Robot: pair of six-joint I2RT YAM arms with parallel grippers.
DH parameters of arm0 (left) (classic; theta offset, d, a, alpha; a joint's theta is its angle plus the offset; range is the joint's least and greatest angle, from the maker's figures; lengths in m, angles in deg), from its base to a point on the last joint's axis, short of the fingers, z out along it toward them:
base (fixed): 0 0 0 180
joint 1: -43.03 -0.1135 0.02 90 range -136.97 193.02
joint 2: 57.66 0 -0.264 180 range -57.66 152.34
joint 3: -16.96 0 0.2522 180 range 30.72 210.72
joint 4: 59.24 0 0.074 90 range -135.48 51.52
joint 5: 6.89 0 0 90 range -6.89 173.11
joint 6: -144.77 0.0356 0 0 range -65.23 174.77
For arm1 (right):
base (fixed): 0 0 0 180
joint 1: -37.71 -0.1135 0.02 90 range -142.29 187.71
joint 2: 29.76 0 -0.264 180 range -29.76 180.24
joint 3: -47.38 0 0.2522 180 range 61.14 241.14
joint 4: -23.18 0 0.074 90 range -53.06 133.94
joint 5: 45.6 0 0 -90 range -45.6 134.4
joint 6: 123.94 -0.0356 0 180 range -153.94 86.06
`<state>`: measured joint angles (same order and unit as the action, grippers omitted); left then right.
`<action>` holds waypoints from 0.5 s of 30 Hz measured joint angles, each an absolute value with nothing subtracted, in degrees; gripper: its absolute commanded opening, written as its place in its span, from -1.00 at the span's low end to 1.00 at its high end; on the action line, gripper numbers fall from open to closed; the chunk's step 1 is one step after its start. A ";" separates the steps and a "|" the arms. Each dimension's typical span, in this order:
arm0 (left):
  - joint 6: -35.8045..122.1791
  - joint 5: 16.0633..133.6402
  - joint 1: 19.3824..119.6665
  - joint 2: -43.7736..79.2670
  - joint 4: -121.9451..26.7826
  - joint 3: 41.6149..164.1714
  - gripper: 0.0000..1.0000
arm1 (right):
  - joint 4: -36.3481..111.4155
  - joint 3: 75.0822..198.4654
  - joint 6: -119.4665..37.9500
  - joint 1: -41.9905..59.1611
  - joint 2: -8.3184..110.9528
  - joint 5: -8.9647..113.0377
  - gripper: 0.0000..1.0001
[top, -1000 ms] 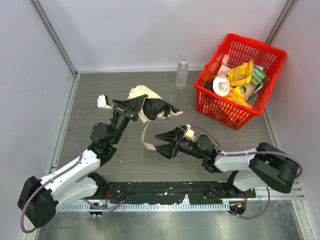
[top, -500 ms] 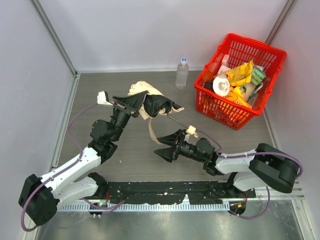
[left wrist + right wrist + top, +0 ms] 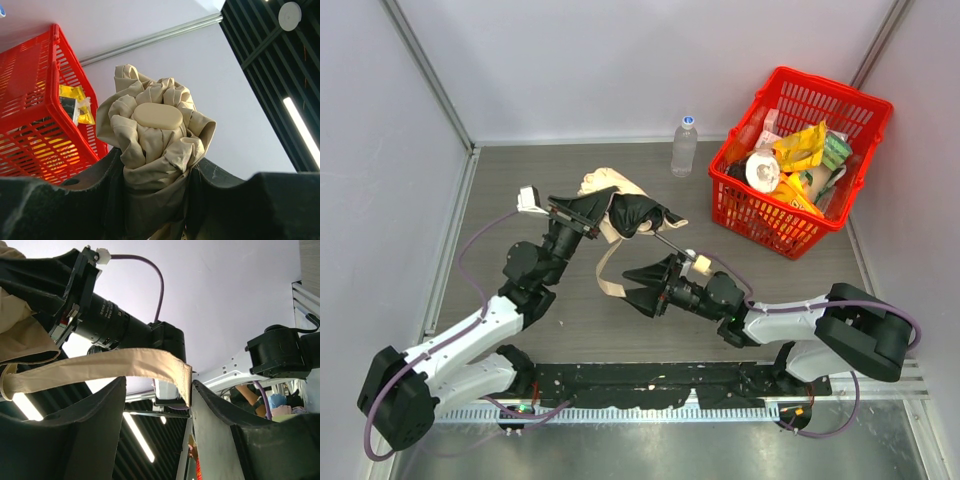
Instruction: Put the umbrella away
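My left gripper (image 3: 625, 213) is shut on the bunched cream fabric of the umbrella (image 3: 605, 186), held above the table. In the left wrist view the fabric bundle (image 3: 155, 140) fills the gap between the jaws, with an oval beige cap on top. The thin black shaft (image 3: 670, 246) runs down-right to the small beige handle (image 3: 700, 263). The matching strap (image 3: 603, 262) hangs in a loop below the bundle. My right gripper (image 3: 632, 285) is open around the strap's free end. In the right wrist view the strap (image 3: 100, 365) crosses the gap and its tip touches the right finger (image 3: 215, 415).
A red basket (image 3: 775, 228) full of packets and a cup stands at the back right; it also shows in the left wrist view (image 3: 30, 125). A clear water bottle (image 3: 684, 146) stands left of the basket near the back wall.
My right gripper has moved up and left to the strap's end, and its jaws have narrowed a little. The strap has swung left. The left gripper holds the umbrella almost still.
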<state>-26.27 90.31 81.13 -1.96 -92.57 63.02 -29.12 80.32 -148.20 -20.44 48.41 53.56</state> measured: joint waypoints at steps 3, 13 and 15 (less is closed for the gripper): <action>-26.33 90.34 81.13 -1.87 -92.74 62.27 -1.00 | -29.04 80.47 -148.20 -21.09 48.39 52.80 0.13; -26.01 90.34 81.13 -1.56 -92.90 62.21 -1.00 | -26.89 78.70 -148.24 -23.41 48.39 50.81 0.26; -26.05 90.31 81.13 -1.13 -93.11 62.23 -1.00 | -27.20 78.70 -148.24 -23.59 48.47 50.48 0.23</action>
<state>-26.05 90.31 81.13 -1.13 -93.11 62.23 -27.20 78.70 -148.24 -23.59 48.47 50.48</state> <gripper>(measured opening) 0.417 0.637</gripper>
